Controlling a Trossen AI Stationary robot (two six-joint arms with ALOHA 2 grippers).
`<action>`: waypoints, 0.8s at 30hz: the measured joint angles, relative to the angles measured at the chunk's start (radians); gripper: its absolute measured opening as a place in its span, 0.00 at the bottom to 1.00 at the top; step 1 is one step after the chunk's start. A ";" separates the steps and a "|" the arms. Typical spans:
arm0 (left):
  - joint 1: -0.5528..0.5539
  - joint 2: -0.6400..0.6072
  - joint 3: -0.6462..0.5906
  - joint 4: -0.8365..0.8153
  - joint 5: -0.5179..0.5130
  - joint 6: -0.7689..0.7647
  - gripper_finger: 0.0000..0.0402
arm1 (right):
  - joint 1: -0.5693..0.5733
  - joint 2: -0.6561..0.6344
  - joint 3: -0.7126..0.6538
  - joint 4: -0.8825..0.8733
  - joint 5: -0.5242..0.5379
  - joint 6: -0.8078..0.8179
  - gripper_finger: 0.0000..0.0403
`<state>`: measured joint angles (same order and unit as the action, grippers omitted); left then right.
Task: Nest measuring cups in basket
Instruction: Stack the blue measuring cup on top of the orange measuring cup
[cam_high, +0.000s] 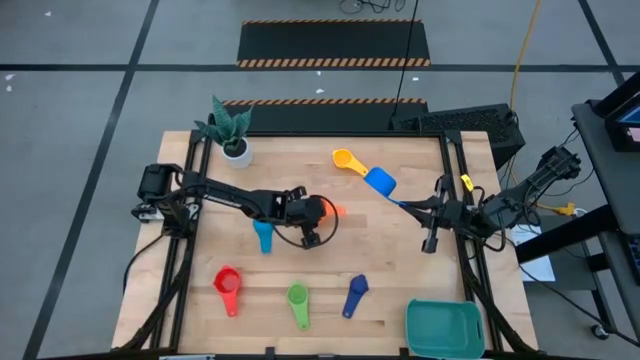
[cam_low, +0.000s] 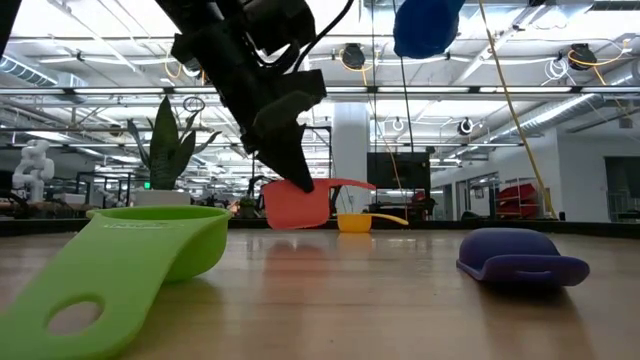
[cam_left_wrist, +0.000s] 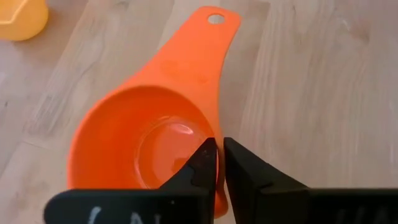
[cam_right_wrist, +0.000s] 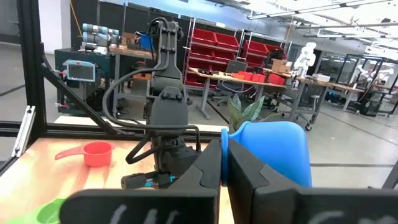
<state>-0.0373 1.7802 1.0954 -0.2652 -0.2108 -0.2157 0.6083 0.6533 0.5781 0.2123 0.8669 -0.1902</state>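
Teal-green basket (cam_high: 444, 328) at the table's near right corner, no cup in it that can be seen. Red (cam_high: 228, 284), green (cam_high: 297, 299) and dark blue (cam_high: 355, 293) cups in the near row. Mid-table: left gripper (cam_left_wrist: 219, 163) pinching the orange cup (cam_left_wrist: 140, 140) by its rim, probably for carrying; right gripper (cam_right_wrist: 224, 163) clamped on a blue cup (cam_right_wrist: 273, 155), raised. Farther: yellow cup (cam_high: 344, 159). No legible writing.

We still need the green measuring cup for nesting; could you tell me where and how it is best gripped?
Probably the bowl rim, from straight above. The green measuring cup lies open side up near the table's front edge, clear of its neighbours, so one finger could go inside the bowl and one outside. Its handle lies flat, harder to pinch.
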 joint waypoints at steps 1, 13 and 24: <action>-0.003 0.000 -0.002 0.001 0.000 0.000 0.07 | 0.000 0.002 0.000 0.000 0.000 0.009 0.00; -0.003 0.000 -0.004 0.001 -0.009 -0.023 0.34 | 0.000 0.047 0.000 0.031 -0.003 0.050 0.00; -0.010 -0.218 -0.002 -0.015 -0.028 0.082 0.42 | -0.014 0.163 0.000 0.181 -0.010 0.074 0.00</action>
<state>-0.0471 1.5621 1.0935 -0.2806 -0.2392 -0.1332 0.5940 0.8167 0.5777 0.3928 0.8574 -0.1158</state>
